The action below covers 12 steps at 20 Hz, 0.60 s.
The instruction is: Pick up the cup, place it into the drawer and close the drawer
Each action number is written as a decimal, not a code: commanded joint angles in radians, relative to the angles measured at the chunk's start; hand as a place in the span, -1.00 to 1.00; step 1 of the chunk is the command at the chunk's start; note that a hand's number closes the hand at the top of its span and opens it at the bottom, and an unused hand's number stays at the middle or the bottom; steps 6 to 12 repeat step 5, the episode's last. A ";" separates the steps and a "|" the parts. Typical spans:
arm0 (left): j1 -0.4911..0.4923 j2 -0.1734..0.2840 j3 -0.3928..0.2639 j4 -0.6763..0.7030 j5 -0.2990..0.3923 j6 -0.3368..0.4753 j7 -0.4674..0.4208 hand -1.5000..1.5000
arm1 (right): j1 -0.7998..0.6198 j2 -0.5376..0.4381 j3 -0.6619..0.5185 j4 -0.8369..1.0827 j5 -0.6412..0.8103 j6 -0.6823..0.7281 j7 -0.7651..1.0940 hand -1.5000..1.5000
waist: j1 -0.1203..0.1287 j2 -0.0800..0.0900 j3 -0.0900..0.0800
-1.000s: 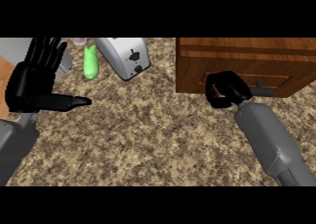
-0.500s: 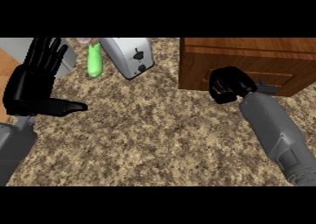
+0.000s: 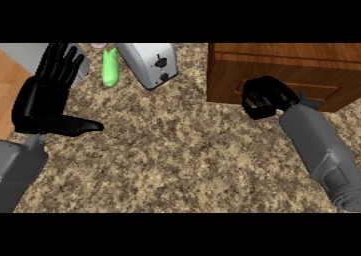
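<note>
The wooden drawer unit (image 3: 286, 60) stands at the upper right, its drawer front (image 3: 323, 90) facing me with a dark handle (image 3: 310, 101) on it. My right hand (image 3: 264, 97) is against that front, left of the handle, fingers curled with nothing visible in them. The drawer looks pushed in; its inside is hidden. No cup shows plainly. My left hand (image 3: 46, 95) rests open at the left, fingers up, thumb pointing right.
A silver toaster (image 3: 150, 62) lies tilted at the top middle. A green elongated object (image 3: 110, 67) lies left of it, with a small pink thing (image 3: 99, 45) above. A wooden edge (image 3: 2, 85) runs along the counter's far left.
My right hand has barely moved along the drawer front. The left hand has stayed where it was.
</note>
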 commanded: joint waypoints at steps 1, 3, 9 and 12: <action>0.010 -0.017 -0.004 0.014 0.005 -0.021 -0.011 -1.00 | -0.094 -0.108 -0.077 0.053 -0.030 -0.035 0.094 1.00 | 0.026 0.045 0.010; 0.009 -0.008 -0.009 0.001 0.000 -0.014 0.008 -1.00 | -0.107 -0.093 -0.081 0.062 -0.033 -0.028 0.109 1.00 | 0.036 0.038 0.011; -0.002 -0.017 -0.007 0.003 -0.003 -0.005 0.006 -1.00 | -0.108 -0.097 -0.082 0.066 -0.032 -0.027 0.095 1.00 | 0.030 0.037 0.011; -0.002 -0.017 -0.007 0.003 -0.003 -0.005 0.006 -1.00 | -0.108 -0.097 -0.082 0.066 -0.032 -0.027 0.095 1.00 | 0.030 0.037 0.011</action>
